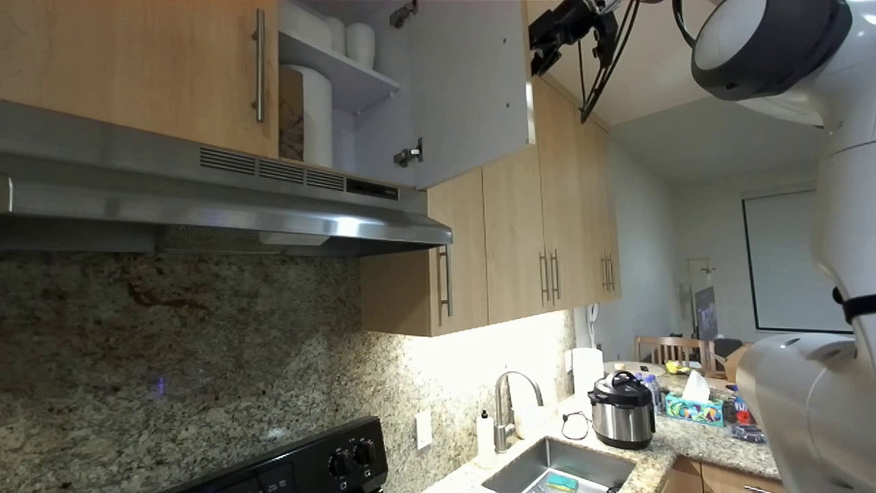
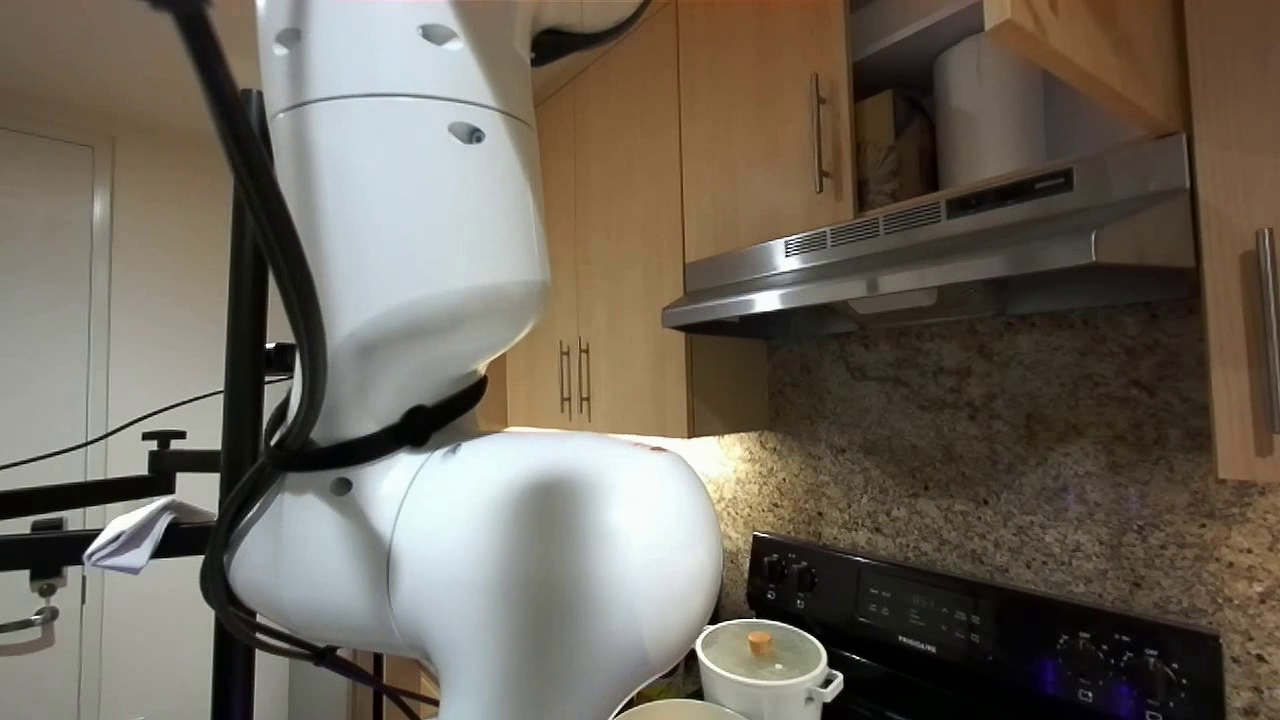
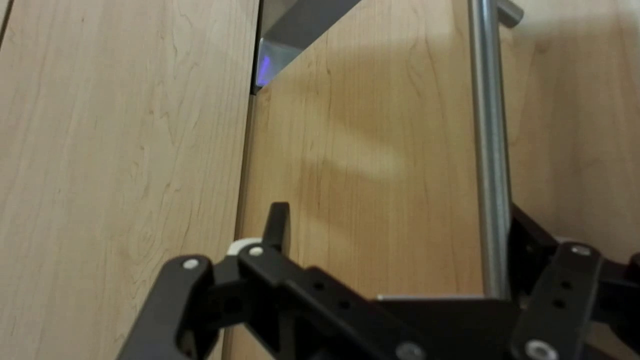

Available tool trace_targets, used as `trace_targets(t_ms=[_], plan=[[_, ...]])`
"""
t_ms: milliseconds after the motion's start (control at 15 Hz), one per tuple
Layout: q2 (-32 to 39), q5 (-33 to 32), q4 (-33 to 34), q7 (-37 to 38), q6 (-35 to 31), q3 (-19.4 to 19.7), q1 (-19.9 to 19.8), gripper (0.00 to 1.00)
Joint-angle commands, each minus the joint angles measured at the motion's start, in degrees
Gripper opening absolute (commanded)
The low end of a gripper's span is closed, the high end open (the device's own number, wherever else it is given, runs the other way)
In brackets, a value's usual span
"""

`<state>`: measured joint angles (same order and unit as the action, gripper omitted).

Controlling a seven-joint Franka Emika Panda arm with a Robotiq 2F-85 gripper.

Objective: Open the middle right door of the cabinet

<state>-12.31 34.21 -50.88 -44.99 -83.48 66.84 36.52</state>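
Note:
The middle right door [image 1: 472,89] of the cabinet [image 1: 506,226] stands open, its white inner face showing in an exterior view. Its wood outer face [image 2: 1100,55] shows from below in an exterior view, cut off at the top. In the wrist view I see the outer face [image 3: 370,150] and the metal bar handle [image 3: 490,150]. My gripper [image 3: 400,220] is open on the outer side, its fingers wide apart. The handle runs between them, close to the right-hand finger; I cannot tell whether they touch. In an exterior view the door's edge partly hides the gripper [image 1: 547,44].
The closed twin door [image 1: 137,61] is left of the opening. A steel range hood [image 1: 274,212] lies below. A taller wood panel [image 3: 125,175] borders the door in the wrist view. White rolls [image 1: 316,113] stand inside. A pot [image 2: 765,670] stands by the stove.

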Motion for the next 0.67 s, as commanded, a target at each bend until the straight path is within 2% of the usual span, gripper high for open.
trace_targets(t_ms=[0,600], plan=[[2.6,1.5,3.3,4.2,-6.2,3.0,0.8,1.00],[2.8,1.0,3.8,9.0,-4.7,6.3,2.1,1.00]])
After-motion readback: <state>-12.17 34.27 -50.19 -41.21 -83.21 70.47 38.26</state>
